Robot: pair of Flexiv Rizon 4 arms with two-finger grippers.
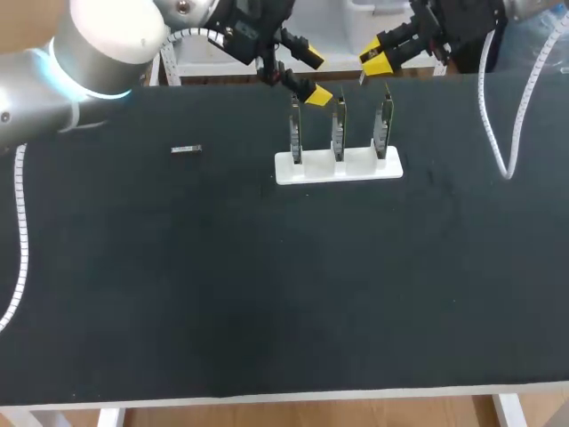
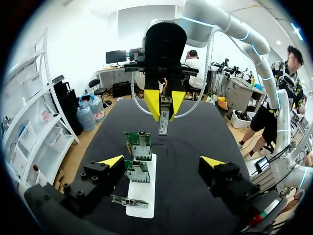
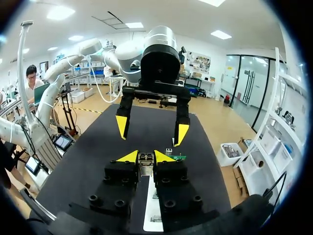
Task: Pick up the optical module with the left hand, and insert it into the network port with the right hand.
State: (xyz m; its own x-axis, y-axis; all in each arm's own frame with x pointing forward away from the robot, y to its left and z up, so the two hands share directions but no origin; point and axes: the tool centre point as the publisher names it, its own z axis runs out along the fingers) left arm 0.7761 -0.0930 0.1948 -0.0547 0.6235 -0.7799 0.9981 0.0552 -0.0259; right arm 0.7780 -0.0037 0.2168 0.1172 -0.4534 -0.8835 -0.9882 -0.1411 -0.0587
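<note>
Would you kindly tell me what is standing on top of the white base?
Three circuit boards stand upright in a row on the white base. Their bottom edges are sunk into it and cannot be seen.

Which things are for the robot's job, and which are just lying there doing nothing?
For the job: optical module, held in the right gripper; open left gripper; three green boards standing in the white holder.
Just lying about: small grey piece alone on the black table, left of the holder.
</note>
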